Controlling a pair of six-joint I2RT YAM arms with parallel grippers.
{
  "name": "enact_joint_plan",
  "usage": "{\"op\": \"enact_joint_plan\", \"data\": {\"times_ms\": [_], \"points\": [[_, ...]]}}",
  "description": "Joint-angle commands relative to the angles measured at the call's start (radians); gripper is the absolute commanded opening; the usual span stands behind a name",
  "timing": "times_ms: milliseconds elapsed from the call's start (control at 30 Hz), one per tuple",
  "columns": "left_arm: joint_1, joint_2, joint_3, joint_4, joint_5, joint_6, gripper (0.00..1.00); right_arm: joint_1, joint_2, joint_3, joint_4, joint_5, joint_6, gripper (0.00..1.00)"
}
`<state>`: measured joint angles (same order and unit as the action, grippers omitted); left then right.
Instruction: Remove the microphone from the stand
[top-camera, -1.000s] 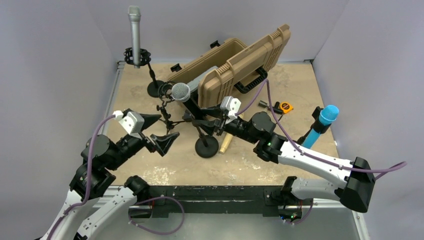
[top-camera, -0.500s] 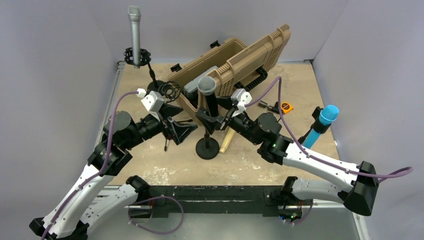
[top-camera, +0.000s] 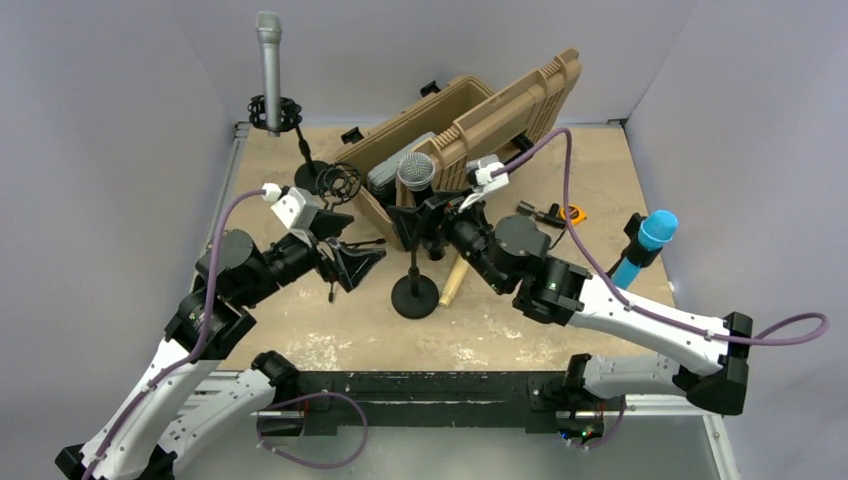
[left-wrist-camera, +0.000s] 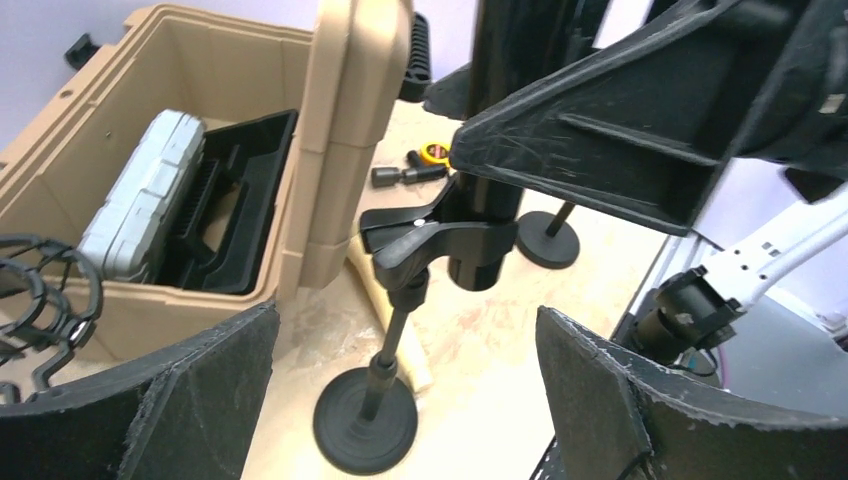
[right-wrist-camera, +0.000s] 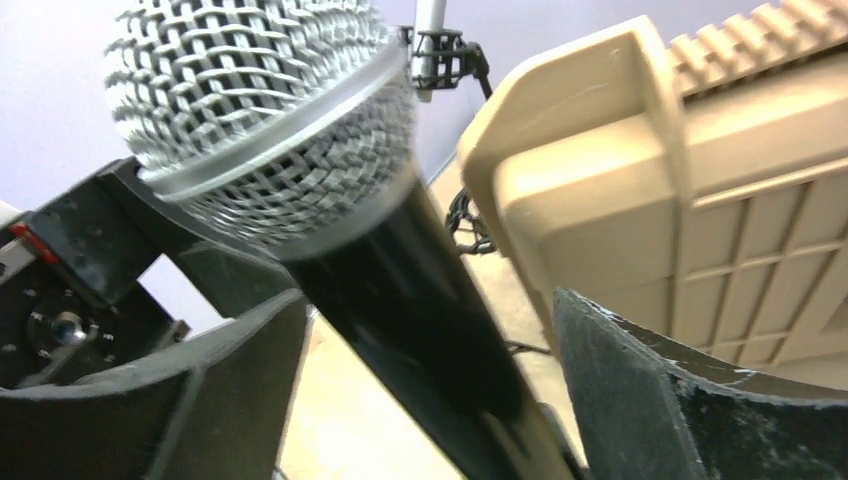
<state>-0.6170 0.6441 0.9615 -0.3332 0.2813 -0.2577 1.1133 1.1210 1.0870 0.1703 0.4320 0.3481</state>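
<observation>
The microphone (top-camera: 416, 172) has a silver mesh head and a black body. It stands upright in the clip (left-wrist-camera: 430, 240) of a short black stand with a round base (top-camera: 413, 297). My right gripper (top-camera: 424, 216) is open, one finger on each side of the black body (right-wrist-camera: 420, 320), below the mesh head (right-wrist-camera: 260, 110), with gaps showing on both sides. Left of the stand, my left gripper (top-camera: 356, 262) is open and holds nothing. In its wrist view the stand's base (left-wrist-camera: 365, 430) lies between its fingers (left-wrist-camera: 150, 400), further off.
An open tan case (top-camera: 480, 130) with a grey box inside stands right behind the stand. A grey microphone on a stand (top-camera: 269, 70) is at the back left and a blue one (top-camera: 645, 245) at the right. An empty shock mount (top-camera: 342, 182), a wooden peg (top-camera: 452, 283) and a yellow tape measure (top-camera: 572, 213) lie nearby.
The microphone has swung from leaning left to upright. My right gripper's jaws have opened around it. My left arm has moved in toward the stand.
</observation>
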Motion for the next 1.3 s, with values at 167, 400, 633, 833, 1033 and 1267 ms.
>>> {"op": "enact_joint_plan", "data": {"times_ms": [167, 400, 633, 833, 1033, 1267], "points": [[0.004, 0.033, 0.049, -0.079, -0.146, 0.013, 0.99, 0.097, 0.134, 0.201, -0.27, 0.319, 0.117, 0.68], [0.005, 0.033, 0.004, 0.002, 0.066, -0.016, 1.0, 0.095, 0.041, 0.076, -0.036, 0.192, -0.079, 0.1], [0.106, 0.123, 0.0, 0.088, 0.32, -0.07, 1.0, 0.059, -0.056, -0.1, 0.313, -0.178, -0.372, 0.0], [0.184, 0.064, -0.053, 0.138, 0.372, -0.048, 1.0, -0.054, -0.072, -0.148, 0.386, -0.528, -0.561, 0.0], [0.191, -0.003, -0.204, 0.262, 0.466, 0.113, 1.0, -0.182, -0.034, -0.161, 0.445, -0.872, -0.577, 0.0], [0.197, 0.099, -0.146, 0.276, 0.443, 0.212, 1.0, -0.203, -0.009, -0.153, 0.428, -0.955, -0.594, 0.0]]}}
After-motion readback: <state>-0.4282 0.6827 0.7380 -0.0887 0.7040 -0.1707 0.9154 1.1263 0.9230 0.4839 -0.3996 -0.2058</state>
